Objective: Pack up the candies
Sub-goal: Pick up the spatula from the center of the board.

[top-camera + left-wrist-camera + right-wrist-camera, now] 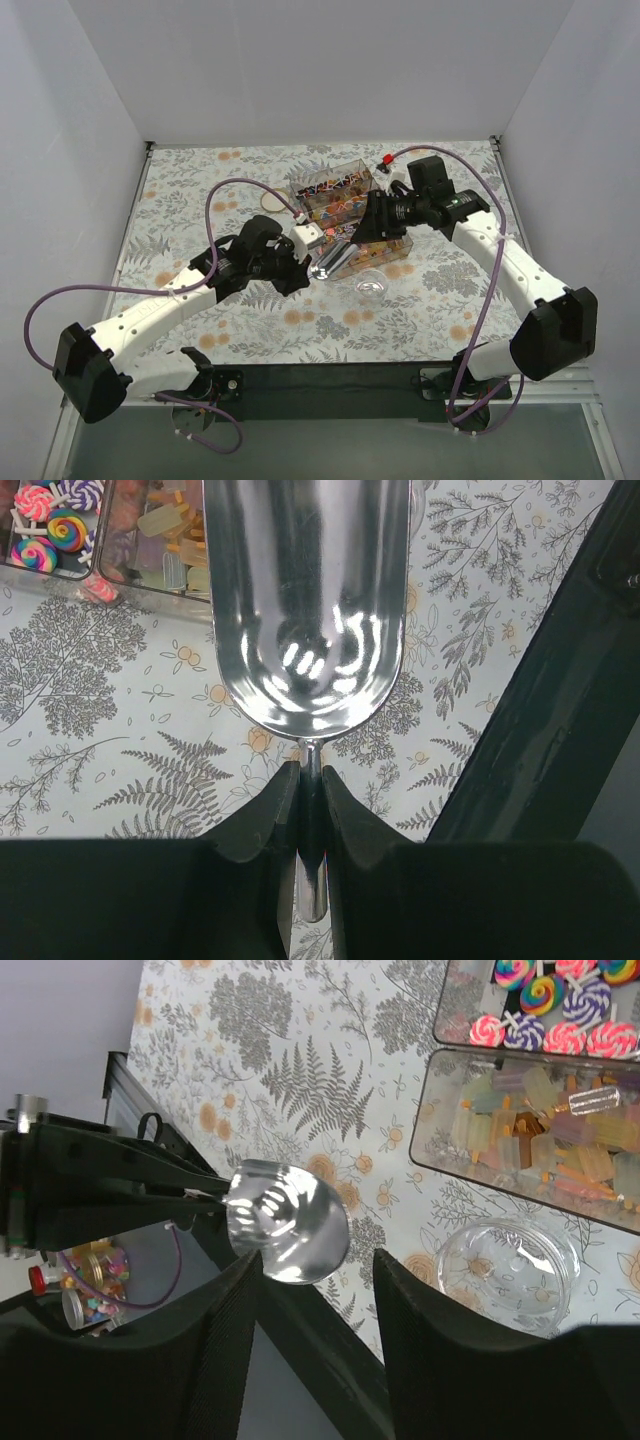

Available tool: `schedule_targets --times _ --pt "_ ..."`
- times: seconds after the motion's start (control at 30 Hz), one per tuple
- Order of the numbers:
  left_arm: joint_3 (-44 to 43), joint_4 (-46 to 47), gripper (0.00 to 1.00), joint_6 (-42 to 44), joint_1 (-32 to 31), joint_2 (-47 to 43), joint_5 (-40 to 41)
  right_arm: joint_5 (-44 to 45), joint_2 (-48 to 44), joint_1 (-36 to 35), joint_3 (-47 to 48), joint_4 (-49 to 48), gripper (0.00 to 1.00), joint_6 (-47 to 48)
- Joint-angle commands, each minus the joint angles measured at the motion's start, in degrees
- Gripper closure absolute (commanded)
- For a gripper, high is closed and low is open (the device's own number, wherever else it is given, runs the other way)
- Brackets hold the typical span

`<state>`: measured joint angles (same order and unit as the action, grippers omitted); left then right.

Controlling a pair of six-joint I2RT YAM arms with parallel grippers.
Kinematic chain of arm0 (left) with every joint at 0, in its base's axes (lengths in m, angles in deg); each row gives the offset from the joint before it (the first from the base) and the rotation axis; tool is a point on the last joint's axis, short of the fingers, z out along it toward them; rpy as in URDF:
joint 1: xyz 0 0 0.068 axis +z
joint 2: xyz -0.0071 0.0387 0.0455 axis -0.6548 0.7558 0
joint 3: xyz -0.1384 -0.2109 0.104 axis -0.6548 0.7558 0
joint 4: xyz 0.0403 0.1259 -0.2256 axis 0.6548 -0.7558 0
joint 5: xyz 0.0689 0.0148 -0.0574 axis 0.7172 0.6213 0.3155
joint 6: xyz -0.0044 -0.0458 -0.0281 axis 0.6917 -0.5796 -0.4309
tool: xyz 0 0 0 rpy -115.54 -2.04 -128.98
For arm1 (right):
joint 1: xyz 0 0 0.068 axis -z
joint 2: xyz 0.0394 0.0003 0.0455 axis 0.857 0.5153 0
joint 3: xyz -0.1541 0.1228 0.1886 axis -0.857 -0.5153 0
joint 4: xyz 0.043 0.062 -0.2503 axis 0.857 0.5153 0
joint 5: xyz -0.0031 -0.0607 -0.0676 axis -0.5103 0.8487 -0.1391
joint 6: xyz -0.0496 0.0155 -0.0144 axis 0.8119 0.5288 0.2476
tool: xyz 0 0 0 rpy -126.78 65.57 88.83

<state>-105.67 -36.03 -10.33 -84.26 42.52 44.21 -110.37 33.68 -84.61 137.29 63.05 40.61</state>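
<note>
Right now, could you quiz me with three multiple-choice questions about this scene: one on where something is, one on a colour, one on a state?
1. Where is the small clear jar?
A) on the table beside the compartment box
B) inside that box
C) held in a pincer

2. What colour is the scoop?
A) red
B) silver
C) blue

3. The left pincer is:
A) open and empty
B) shut on the jar
C) shut on the scoop's handle

Answers: 1 A, the jar stands on the patterned table next to the box; 2 B, it is shiny bare metal; 3 C, both fingers press the thin handle.
</note>
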Motion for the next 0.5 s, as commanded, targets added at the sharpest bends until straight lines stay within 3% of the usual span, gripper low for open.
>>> schedule_targets --times 0.0,0.1,0.23,0.33,0.47 --pt "-1.76 -0.04 1.00 1.68 -0.33 -2.17 -0.02 -0.57 1.13 0.14 -2.81 -2.86 0.47 -1.35" --pt "-1.14 0.92 1.00 1.24 -0.50 -3.39 -0.81 -1.97 1.84 0.05 -4.57 -4.70 0.55 -1.53" --pt "0.53 3.20 1.00 0.45 -0.50 -5.59 -1.78 -3.29 1.23 0.05 -7.64 -7.16 0.74 -2.41" --pt "1.49 4.96 1.00 -0.43 -0.50 -7.44 -2.48 -3.82 0.87 0.05 -9.93 -8.31 0.83 -2.85" --pt "3.34 7.60 1.00 -1.22 -0.42 -9.81 -1.78 -4.35 -0.27 0.05 -12.13 -9.36 0.87 -3.20"
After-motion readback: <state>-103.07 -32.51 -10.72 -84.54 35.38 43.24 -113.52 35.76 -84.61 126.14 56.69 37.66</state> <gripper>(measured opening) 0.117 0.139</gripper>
